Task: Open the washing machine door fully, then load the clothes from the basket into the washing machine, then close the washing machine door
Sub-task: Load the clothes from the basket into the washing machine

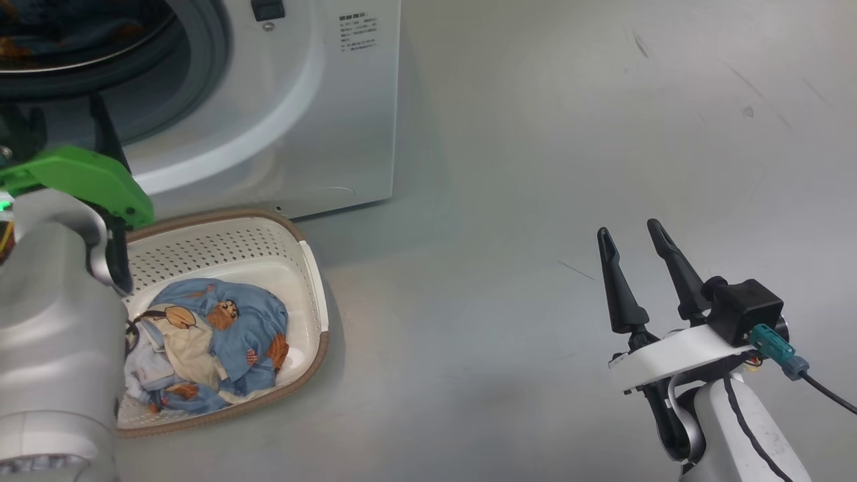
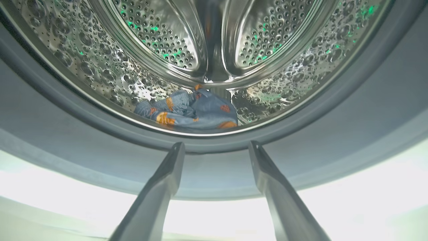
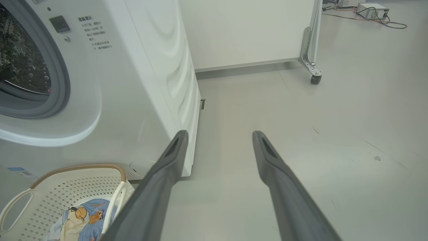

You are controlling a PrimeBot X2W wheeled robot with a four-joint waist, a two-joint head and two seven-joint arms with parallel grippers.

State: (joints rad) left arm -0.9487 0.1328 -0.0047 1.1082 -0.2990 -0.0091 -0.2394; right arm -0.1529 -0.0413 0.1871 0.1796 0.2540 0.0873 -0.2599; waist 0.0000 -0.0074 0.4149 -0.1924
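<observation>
The washing machine (image 1: pixel 321 100) stands at the upper left with its mouth uncovered; its door is out of view. My left gripper (image 2: pixel 215 144) is open and empty just outside the grey gasket (image 2: pixel 334 127), pointing into the steel drum (image 2: pixel 150 36). A piece of the blue printed clothes (image 2: pixel 197 112) lies on the drum floor. More clothes (image 1: pixel 227 328) sit bundled in the cream basket (image 1: pixel 227 251) on the floor in front of the machine. My right gripper (image 1: pixel 633 241) hovers open and empty over bare floor, well right of the basket (image 3: pixel 60 194).
My pale left forearm (image 1: pixel 53 321) with its green bracket (image 1: pixel 87 177) overlaps the basket's left side. A white partition on a castor (image 3: pixel 311 77) stands behind the machine. A box with cables (image 3: pixel 371 10) lies on the floor far back. Grey floor (image 1: pixel 535 167) stretches to the right.
</observation>
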